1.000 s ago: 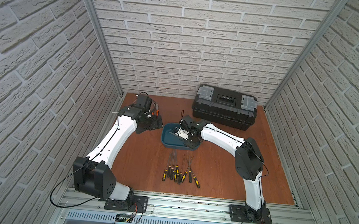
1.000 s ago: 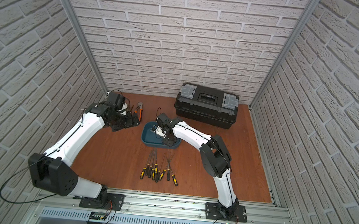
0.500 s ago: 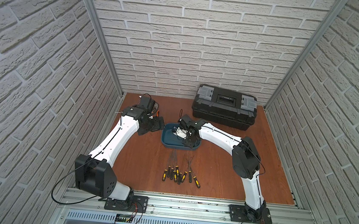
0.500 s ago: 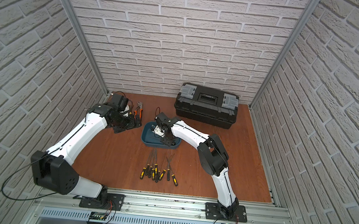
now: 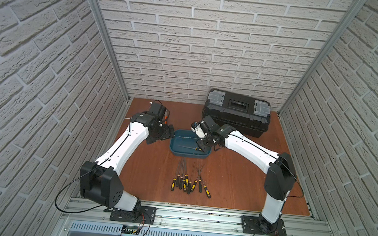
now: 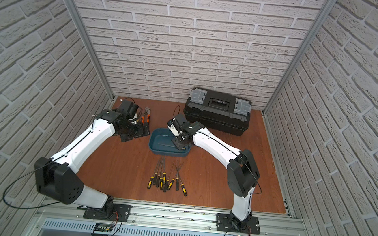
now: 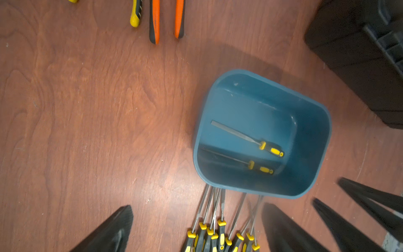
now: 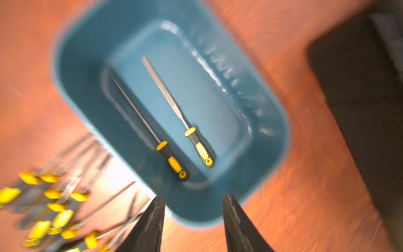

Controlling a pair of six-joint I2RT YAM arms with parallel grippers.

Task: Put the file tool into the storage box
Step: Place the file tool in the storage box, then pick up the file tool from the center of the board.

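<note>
Right arm: base at the front rail, elbow raised, white forearm stretched in toward the middle, wrist bent down over the right end of the storage box (image 5: 188, 155). Right pincer (image 8: 193, 196) hangs above that end with its jaws partly apart and nothing between them. The file tool (image 8: 197, 144), flat blade with a black-yellow handle, lies flat on the box floor, apart from the pincer. A second file (image 8: 170, 159) lies beside it, roughly parallel, handles at the same end.

Left arm: forearm runs back from the front-left base, wrist turned toward the box. Left pincer (image 7: 196, 206) is just left of the box over the counter (image 5: 236, 174), jaws wide apart and empty.

Loose files (image 5: 188, 184) are bunched in front of the box. Black toolbox (image 5: 236, 118) sits at the back, orange-handled pliers (image 6: 145, 117) back-left.
</note>
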